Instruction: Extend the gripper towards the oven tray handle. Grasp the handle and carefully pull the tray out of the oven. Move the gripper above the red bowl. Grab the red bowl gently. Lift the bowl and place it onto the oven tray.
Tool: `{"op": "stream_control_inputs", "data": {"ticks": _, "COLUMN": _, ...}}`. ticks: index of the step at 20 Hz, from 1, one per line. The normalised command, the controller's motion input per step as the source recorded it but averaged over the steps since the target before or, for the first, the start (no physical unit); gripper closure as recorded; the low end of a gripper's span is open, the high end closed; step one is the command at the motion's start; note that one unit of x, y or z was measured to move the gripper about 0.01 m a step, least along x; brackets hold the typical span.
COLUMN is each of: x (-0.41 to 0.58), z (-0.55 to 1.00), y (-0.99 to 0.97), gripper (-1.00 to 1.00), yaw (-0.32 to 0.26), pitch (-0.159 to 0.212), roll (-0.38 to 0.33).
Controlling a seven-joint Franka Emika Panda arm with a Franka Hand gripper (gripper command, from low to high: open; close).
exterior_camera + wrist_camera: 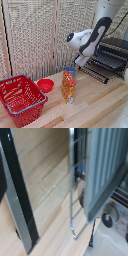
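The end effector (81, 61) hangs at the front edge of the oven (114, 52), just by the tray (107, 61), which juts forward over the open door. Whether its fingers are apart or together I cannot tell (the wrist view shows only bars). The red bowl (45, 85) sits on the tabletop (95, 102), beside a red basket (21, 98).
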Motion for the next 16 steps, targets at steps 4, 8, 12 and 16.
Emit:
{"op": "stream_control_inputs", "data": {"ticks": 4, "x": 0.221, "z": 0.67, "y": 0.14, "gripper": -1.0, "yaw": -0.072, "pitch": 0.001, "roll": 0.153}}
{"op": "stream_control_inputs", "data": {"ticks": 8, "x": 0.211, "z": 0.55, "y": 0.18, "gripper": -1.0, "yaw": -0.105, "pitch": 0.001, "roll": 0.186}}
{"op": "stream_control_inputs", "data": {"ticks": 12, "x": 0.144, "z": 0.43, "y": 0.35, "gripper": -1.0, "yaw": -0.146, "pitch": 0.0, "roll": 0.206}}
{"op": "stream_control_inputs", "data": {"ticks": 16, "x": 0.004, "z": 0.27, "y": 0.5, "gripper": -1.0, "yaw": -0.174, "pitch": -0.002, "roll": 0.138}}
